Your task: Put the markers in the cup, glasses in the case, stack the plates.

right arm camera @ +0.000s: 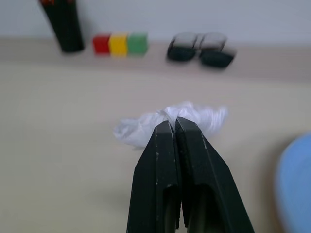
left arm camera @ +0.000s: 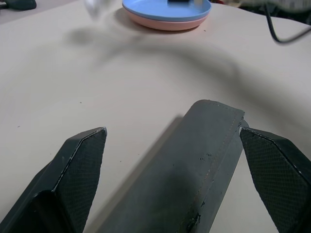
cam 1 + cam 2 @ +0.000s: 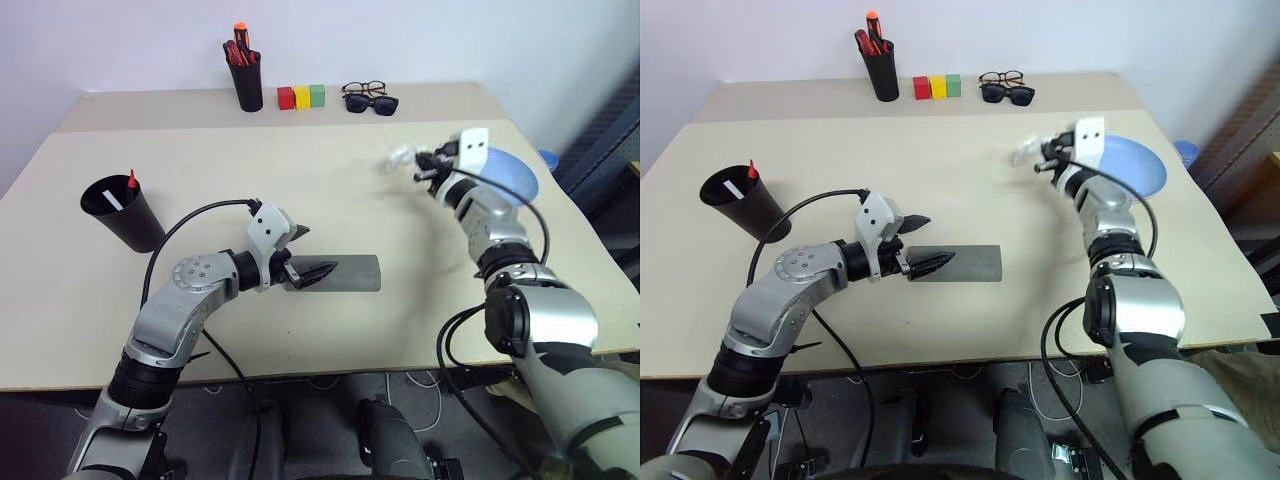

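Note:
The grey case (image 3: 352, 272) lies closed and flat near the table's front middle. My left gripper (image 3: 315, 252) is open with a finger on each side of the case's near end (image 2: 204, 160). At the left stands the black cup (image 3: 125, 212), holding a red marker (image 3: 131, 180) and a white-bodied marker (image 3: 110, 201). The light blue plate (image 2: 165, 7) rests on the pink plate (image 2: 165, 24) at the right. My right gripper (image 3: 421, 168) is raised above the table beside the plates, shut on a white crumpled cloth (image 1: 170, 119). The thin-rimmed glasses (image 3: 364, 88) lie at the back edge.
Black sunglasses (image 3: 373, 103) lie just in front of the glasses. A narrow black pen holder (image 3: 246, 82) with red and orange markers stands at the back. Beside it are a red, a yellow and a green block (image 3: 301, 96). A wall rises behind the table.

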You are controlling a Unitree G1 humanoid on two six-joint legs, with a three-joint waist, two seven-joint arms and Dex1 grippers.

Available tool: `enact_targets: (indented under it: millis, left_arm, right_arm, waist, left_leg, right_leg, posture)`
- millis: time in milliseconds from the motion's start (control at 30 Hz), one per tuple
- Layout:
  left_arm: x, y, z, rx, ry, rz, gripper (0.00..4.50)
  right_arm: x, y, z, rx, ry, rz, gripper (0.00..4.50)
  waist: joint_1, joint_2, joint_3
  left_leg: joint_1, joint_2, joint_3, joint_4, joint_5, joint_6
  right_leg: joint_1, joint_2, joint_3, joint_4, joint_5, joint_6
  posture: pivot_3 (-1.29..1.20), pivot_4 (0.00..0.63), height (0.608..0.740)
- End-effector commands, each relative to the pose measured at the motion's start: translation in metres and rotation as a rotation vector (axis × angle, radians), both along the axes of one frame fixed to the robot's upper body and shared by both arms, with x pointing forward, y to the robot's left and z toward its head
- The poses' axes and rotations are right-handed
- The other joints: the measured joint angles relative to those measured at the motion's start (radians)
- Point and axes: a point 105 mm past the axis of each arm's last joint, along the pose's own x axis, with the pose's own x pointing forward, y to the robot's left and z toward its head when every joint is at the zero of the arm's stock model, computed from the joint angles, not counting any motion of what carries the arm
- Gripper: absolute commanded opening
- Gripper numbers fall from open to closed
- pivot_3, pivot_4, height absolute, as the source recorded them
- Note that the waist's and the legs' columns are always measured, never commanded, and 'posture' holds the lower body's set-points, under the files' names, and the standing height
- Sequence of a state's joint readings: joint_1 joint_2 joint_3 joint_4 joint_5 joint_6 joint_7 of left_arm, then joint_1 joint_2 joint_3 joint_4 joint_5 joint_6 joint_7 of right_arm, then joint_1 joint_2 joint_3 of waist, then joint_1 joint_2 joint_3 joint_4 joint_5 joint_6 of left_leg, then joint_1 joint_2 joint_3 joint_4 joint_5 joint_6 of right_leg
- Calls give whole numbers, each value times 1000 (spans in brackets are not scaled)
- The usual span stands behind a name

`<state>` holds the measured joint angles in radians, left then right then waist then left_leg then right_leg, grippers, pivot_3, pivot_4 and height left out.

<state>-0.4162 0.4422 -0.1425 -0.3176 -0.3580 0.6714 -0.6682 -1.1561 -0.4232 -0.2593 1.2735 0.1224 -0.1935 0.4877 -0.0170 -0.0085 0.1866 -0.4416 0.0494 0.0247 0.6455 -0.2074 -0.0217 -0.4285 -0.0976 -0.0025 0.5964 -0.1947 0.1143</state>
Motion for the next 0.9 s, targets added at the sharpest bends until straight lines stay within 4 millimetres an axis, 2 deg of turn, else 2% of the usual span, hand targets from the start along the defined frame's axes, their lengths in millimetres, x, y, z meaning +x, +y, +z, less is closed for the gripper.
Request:
enact_targets:
  millis: [33,133,167,233,300,433,600,733,900]
  left_arm:
    - [-1,-4,12,-14,-50,-16,4500]
    - [0,-3,12,-15,-51,-13,4500]
    - [0,-3,11,-15,-51,-11,4500]
    - [0,-2,11,-17,-50,-9,4500]
    - [0,-2,11,-17,-50,-6,4500]
    - [-1,0,12,-31,-59,-7,4500]
    - [-8,9,17,-64,-139,24,4500]
    - [-13,26,7,-26,-168,86,4500]
    - [-21,62,4,-77,-197,223,4500]
  right_arm:
    - [-5,-38,47,-20,-135,-143,45]
    - [-10,-65,48,-48,-120,-226,45]
    - [-12,-72,45,-66,-108,-247,568]
    - [-17,-89,37,-87,-78,-291,1325]
    - [-22,-100,30,-97,-54,-315,2407]
    - [-26,-109,24,-99,-37,-324,4462]
    - [-31,-102,25,-125,-74,-223,4462]
    - [-42,-88,25,-156,-129,-58,4462]
    - [-88,-79,11,-166,-86,157,4462]
  waist:
    - [2,0,0]
    - [0,0,0]
    - [-2,0,0]
    - [-4,0,0]
    - [-4,0,0]
    - [-7,0,0]
    - [-5,1,1]
    - [-3,1,1]
    - [10,1,1]
  left_leg:
    - [0,0,0,0,0,0]
    - [0,0,0,0,0,0]
    - [0,0,0,0,0,0]
    - [0,0,0,0,0,0]
    - [0,0,0,0,0,0]
    - [0,0,0,0,0,0]
    - [0,0,0,0,0,0]
    - [0,0,0,0,0,0]
    - [0,0,0,0,0,0]
  right_leg:
    - [0,0,0,0,0,0]
    - [0,0,0,-1,0,0]
    - [0,0,0,-1,0,0]
    - [0,0,0,-1,0,0]
    - [0,0,0,0,0,0]
    - [0,0,0,0,0,0]
    - [0,0,1,-1,0,0]
    - [0,0,1,-1,0,0]
    - [0,0,1,-1,0,0]
  posture:
    - [0,150,740]
    - [0,150,740]
    - [0,150,740]
    - [0,150,740]
    - [0,150,740]
    - [0,150,740]
    - [0,150,740]
    - [0,150,740]
    - [0,150,740]
